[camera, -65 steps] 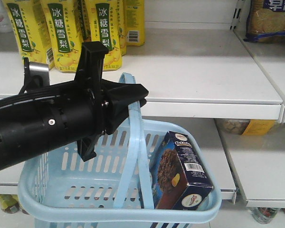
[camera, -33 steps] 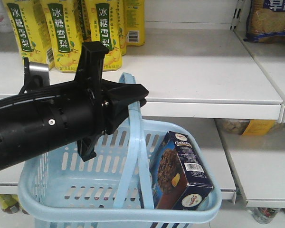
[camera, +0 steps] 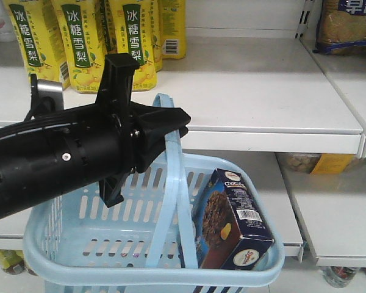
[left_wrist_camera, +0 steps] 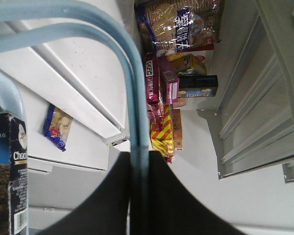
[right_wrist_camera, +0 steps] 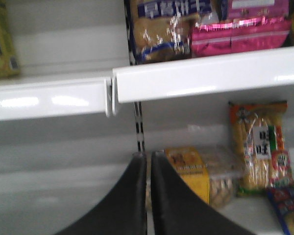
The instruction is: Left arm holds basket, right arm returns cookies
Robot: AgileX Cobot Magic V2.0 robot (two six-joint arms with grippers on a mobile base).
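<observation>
The left arm (camera: 55, 159) reaches in from the left in the front view. Its gripper (camera: 174, 131) is shut on the arched handle (camera: 174, 183) of the pale blue basket (camera: 140, 274), which hangs in front of the shelves. The left wrist view shows the gripper (left_wrist_camera: 139, 154) with its jaws pressed on the handle (left_wrist_camera: 132, 98). The navy cookies carton (camera: 232, 223) stands tilted in the basket's right end, and its edge shows in the left wrist view (left_wrist_camera: 10, 166). The right gripper (right_wrist_camera: 148, 154) is shut and empty, facing shelving. It is out of the front view.
Yellow drink cartons (camera: 79, 43) stand at the back left of the white shelf (camera: 262, 91). A biscuit pack (camera: 348, 24) sits at the top right. In the right wrist view a shelf edge (right_wrist_camera: 210, 73) runs above a yellow pack (right_wrist_camera: 191, 171) and snack bags.
</observation>
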